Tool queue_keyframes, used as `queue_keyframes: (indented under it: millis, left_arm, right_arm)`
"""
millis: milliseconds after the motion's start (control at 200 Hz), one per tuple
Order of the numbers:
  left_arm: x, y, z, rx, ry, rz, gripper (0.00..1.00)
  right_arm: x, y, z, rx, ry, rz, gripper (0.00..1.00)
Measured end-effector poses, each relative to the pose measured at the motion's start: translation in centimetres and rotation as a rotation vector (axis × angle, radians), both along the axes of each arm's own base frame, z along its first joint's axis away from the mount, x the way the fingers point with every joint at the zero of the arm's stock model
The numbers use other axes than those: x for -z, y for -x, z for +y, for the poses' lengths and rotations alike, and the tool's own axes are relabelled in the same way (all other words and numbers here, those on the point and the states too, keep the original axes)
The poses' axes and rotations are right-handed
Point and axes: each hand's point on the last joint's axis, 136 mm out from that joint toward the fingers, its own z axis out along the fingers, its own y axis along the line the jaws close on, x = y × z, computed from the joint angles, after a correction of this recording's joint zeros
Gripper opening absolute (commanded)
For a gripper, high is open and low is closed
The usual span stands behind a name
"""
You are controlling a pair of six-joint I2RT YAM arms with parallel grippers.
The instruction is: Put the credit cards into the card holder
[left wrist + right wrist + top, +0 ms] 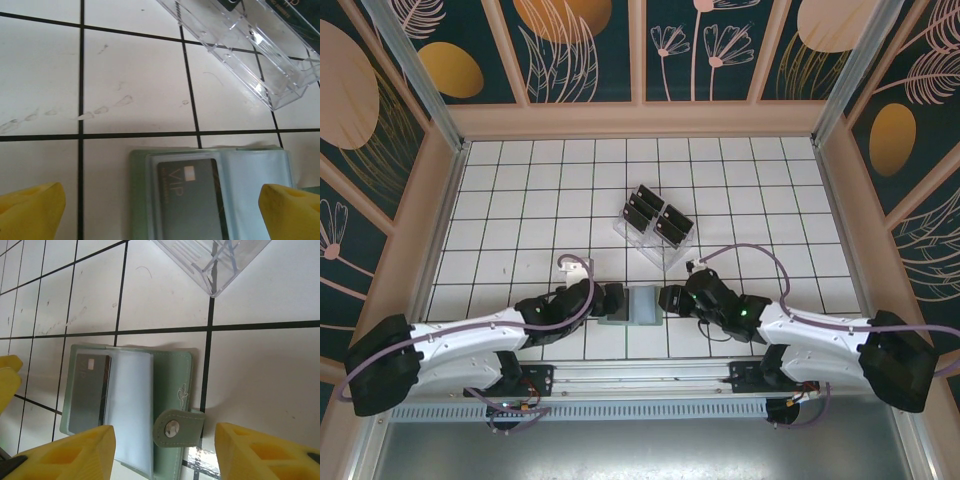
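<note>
The card holder (pixel 642 305) lies open and flat on the desk (pixel 520 210) near its front edge. The left gripper (pixel 618 302) is just beside one end of it and the right gripper (pixel 670 298) just beside the other. Both grippers have their fingers apart and hold nothing. In the right wrist view the yellow fingers (pixel 75 455) stand either side of the clasp tab (pixel 176 427). One grey VIP card (pixel 189 200) is already in the clear sleeve (pixel 130 405), though I cannot tell through the plastic whether it is pushed fully home. The remaining credit cards (pixel 655 215) stand on edge in the clear rack (pixel 645 248) farther back on the desk. I judge these cards light, thin, stiff and slick, so they would be hard to lift off a flat tile. Upright in the rack they are easy to take, by pinching across the two faces at the exposed top edge. The holder looks soft and light and is likely to skid on the glossy tiles. Its sleeves look floppy, so I would pin it down on the green cover or the tab rather than on the plastic, and feed each card in by a short edge.
</note>
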Motion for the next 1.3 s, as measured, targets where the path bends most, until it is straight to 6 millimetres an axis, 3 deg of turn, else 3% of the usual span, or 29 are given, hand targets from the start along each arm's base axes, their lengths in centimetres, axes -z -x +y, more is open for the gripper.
queue_keyframes:
  millis: [315, 475, 886, 1301]
  left_arm:
    - [0.4, -1.0, -1.2, 0.012, 0.062, 0.024, 0.99]
    - [0.2, -1.7, -1.3, 0.005, 0.117, 0.028, 0.99]
    - [1.8, -1.5, -1.9, 0.038, 0.119, 0.073, 0.99]
    - [3.6, -1.4, -2.1, 0.046, 0.09, 0.104, 0.99]
  right_arm:
    - [2.1, -0.1, 0.0, -0.01, 0.066, 0.023, 0.55]
    - [2.7, -0.3, -0.2, -0.006, 0.096, 0.018, 0.46]
    - [1.9, -0.8, 0.4, 0.0, 0.056, -0.008, 0.13]
    - [2.2, -0.7, 0.4, 0.002, 0.031, -0.01, 0.0]
